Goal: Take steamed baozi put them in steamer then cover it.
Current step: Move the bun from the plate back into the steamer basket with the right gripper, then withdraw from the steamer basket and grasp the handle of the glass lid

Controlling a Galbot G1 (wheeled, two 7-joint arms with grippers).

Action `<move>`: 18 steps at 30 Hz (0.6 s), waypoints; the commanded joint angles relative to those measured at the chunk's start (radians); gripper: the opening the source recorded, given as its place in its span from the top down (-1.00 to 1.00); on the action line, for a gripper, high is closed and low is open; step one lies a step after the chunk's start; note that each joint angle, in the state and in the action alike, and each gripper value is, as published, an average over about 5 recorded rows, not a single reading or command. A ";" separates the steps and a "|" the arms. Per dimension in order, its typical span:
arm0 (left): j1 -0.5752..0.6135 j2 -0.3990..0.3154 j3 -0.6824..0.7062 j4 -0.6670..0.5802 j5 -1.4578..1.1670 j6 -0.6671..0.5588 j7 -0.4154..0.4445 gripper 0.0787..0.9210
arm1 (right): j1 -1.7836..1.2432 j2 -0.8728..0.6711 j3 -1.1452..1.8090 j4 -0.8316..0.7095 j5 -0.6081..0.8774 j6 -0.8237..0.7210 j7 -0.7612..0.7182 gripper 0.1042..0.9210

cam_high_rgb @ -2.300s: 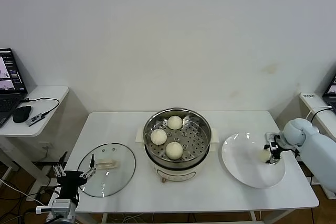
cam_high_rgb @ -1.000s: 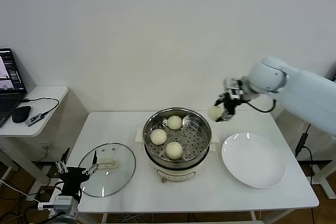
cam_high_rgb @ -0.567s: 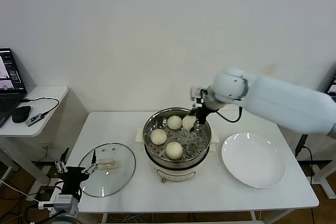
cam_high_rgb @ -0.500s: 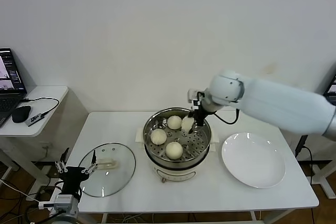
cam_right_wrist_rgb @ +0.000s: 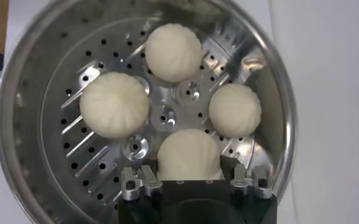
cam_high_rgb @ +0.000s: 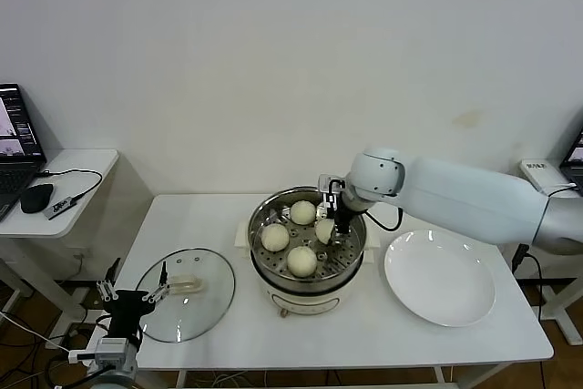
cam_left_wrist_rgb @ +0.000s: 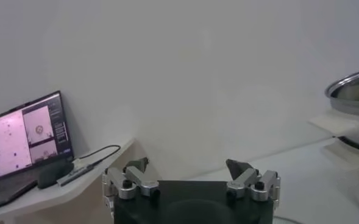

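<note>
The steel steamer [cam_high_rgb: 256,228] stands on its cream pot base mid-table. Three baozi [cam_high_rgb: 303,212] [cam_high_rgb: 275,237] [cam_high_rgb: 301,261] lie in it. My right gripper [cam_high_rgb: 335,225] reaches down into the basket, shut on the fourth baozi [cam_high_rgb: 323,230] at the right side. The right wrist view shows that baozi [cam_right_wrist_rgb: 189,155] between the fingers of the right gripper [cam_right_wrist_rgb: 191,174], low over the perforated floor, with the other three [cam_right_wrist_rgb: 172,52] [cam_right_wrist_rgb: 114,104] [cam_right_wrist_rgb: 235,109] around it. The glass cover [cam_high_rgb: 185,293] lies flat at the front left. My left gripper [cam_high_rgb: 130,298] waits open beside it.
A white plate [cam_high_rgb: 439,278] with nothing on it lies right of the steamer. A side table at far left carries a laptop [cam_high_rgb: 14,138] and a mouse [cam_high_rgb: 37,198]. The left wrist view shows the laptop [cam_left_wrist_rgb: 27,131] and the steamer's rim [cam_left_wrist_rgb: 350,91].
My right gripper lifted the baozi off the white plate, carried it left over the steamer and lowered it into the basket. The left arm has barely moved.
</note>
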 commanded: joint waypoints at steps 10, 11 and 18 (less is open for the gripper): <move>0.002 -0.005 0.002 -0.008 0.005 0.001 0.000 -0.77 | -0.003 -0.026 0.051 0.023 -0.012 -0.011 0.001 -0.70; 0.001 -0.005 0.003 -0.008 0.005 0.001 0.000 -0.77 | 0.003 -0.036 0.064 0.036 -0.005 -0.011 -0.002 -0.72; 0.002 0.000 0.004 -0.013 0.004 0.001 0.000 -0.77 | -0.009 -0.136 0.177 0.185 0.087 0.001 0.160 -0.76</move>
